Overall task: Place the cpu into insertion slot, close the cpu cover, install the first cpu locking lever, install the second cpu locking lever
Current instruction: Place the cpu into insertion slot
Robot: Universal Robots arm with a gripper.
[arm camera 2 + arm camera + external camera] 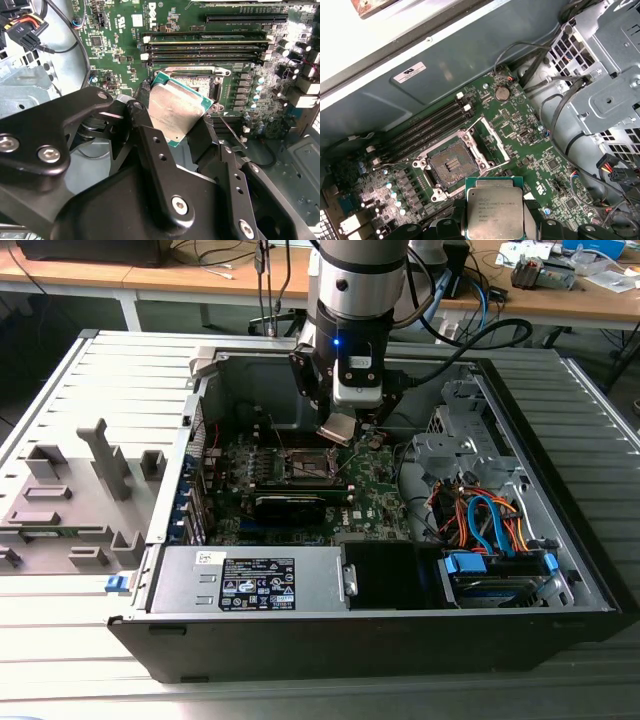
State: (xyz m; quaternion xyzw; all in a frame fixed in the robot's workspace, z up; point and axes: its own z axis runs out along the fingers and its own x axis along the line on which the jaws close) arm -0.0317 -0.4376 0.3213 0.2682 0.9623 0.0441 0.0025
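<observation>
Pincer (175, 116) clamped on tilted cpu (495, 214), near uncovered insertion slot (451, 165), on motherboard (520, 117) inside open computer case (400, 638).

One open computer case (560, 570); one motherboard (385, 495); one insertion slot (452, 165); four long memory slots (205, 47), side by side; one coin cell (502, 92); one power supply (250, 580); one cpu (175, 112); one gripper (340, 430), with two black fingers (150, 145).
</observation>
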